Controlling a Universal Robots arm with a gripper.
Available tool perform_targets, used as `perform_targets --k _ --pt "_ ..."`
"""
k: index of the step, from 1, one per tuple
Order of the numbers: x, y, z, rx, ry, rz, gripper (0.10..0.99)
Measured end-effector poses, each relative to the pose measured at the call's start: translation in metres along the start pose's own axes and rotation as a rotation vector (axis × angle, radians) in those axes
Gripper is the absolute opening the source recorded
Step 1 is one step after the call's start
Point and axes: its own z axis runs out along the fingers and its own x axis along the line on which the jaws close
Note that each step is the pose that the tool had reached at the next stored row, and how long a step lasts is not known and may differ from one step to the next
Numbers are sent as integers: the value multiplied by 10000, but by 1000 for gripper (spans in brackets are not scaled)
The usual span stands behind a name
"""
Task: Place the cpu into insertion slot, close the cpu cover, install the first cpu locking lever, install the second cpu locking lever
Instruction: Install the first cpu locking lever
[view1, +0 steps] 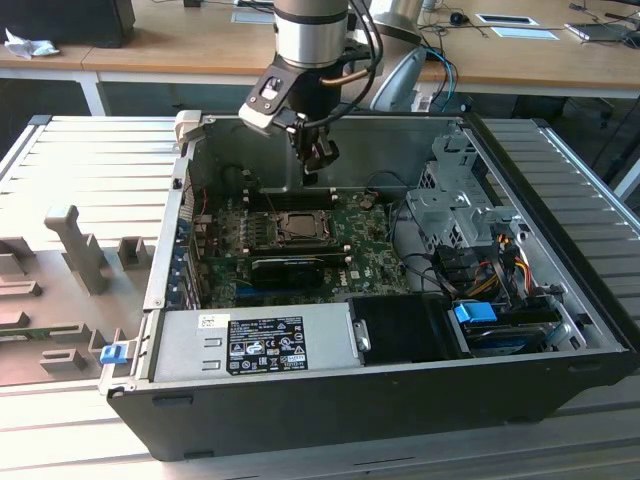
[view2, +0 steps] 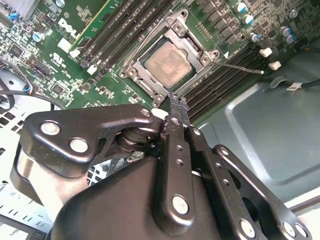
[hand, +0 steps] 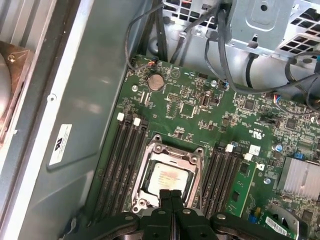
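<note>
Gripper (hand: 170, 192) clenched, fingers pressed together, nothing grasped, poised above the insertion slot (view1: 298, 228). The cpu (hand: 169, 176) lies in that slot, the cpu cover (hand: 172, 154) down around it. Memory slots (hand: 122, 160) flank the slot; a thin locking lever (view2: 240, 66) juts free beside it. The arm (view1: 310, 30) points steeply down over it.

cpu (hand: 167, 177) in insertion slot (hand: 144, 201)

The cpu (view2: 167, 62) has a dull, faintly smudged silver-grey metal face, and the cpu cover (view2: 190, 44) is brighter bare metal. The gripper (view2: 175, 100) is smooth black metal with a soft sheen and shiny rivets. The board (hand: 200, 115) is matt green, the case wall (view1: 400, 135) matt grey sheet metal. The desk (view1: 200, 55) at the exterior view's upper left is pale wood.
</note>
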Motion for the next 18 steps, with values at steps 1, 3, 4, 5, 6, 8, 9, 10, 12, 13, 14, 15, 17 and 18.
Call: perform_targets --k 1,3,4,5,6,8,9,10,12,13,14,15,17,18 --pt "-2 -2 0 -1 2 -22 106" --pt "-3 -2 0 2 7 -160 106" --pt "-3 -2 0 2 10 -213 106" --pt "-3 -2 1 3 18 -370 106" --pt "-3 -2 1 5 26 -556 106" --pt "-3 -2 1 5 33 -697 106" --pt "-3 -2 1 6 38 -800 106" --pt "-3 -2 1 7 42 -885 106" --pt "-3 -2 1 9 51 -1080 106" --pt "-3 -2 1 9 58 -1217 106" --pt "-3 -2 1 11 65 -1383 106" --pt "-3 -2 1 12 73 -1529 106" --pt "-3 -2 1 14 81 -1707 106" --pt "-3 -2 1 14 85 -1800 106"
